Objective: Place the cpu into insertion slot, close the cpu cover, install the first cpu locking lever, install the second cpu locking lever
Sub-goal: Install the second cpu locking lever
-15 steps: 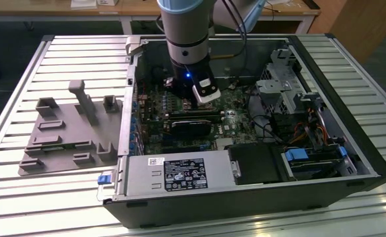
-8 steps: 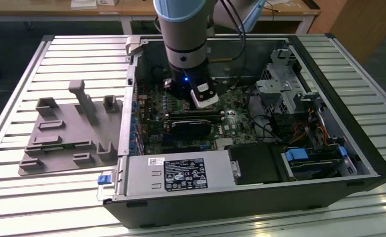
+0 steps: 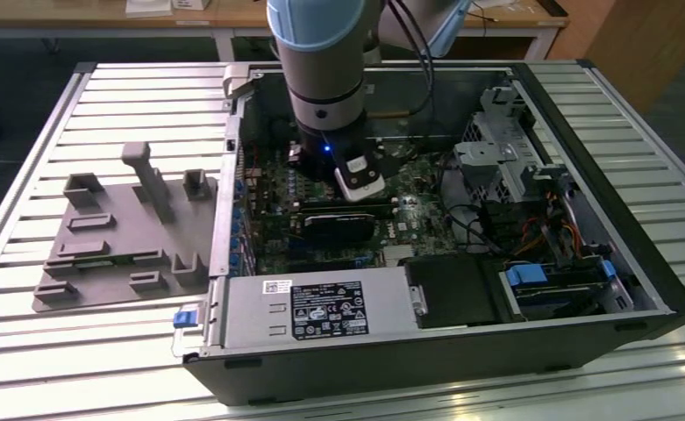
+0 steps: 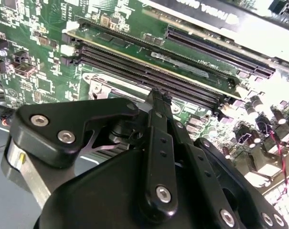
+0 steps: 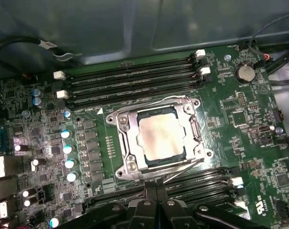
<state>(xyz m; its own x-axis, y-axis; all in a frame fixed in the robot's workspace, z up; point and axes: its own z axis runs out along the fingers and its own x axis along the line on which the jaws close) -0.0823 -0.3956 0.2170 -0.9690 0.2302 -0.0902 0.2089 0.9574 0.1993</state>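
Observation:
The cpu [image 5: 161,136], a pale silver square, lies flat in the insertion slot [image 5: 198,136] on the green board. The cpu cover [image 5: 127,140], a silver frame, lies down around it. One wire lever [image 5: 168,98] runs along the slot's far side and another [image 5: 188,167] along the side nearest my fingers; whether they are hooked I cannot tell. My gripper [image 5: 156,202] hovers just off that near side, shut, with nothing between its fingers. In the second wrist view the gripper [image 4: 157,98] shows its black fingers pressed together. In the exterior view the arm [image 3: 324,114] reaches down into the open computer case.
Long black memory slots [image 5: 130,78] flank the socket on both sides. A black graphics card [image 3: 342,224] lies close to the arm. The power supply [image 3: 307,311] and drive bays [image 3: 552,281] line the case. A grey fixture tray [image 3: 120,237] sits at the exterior view's left.

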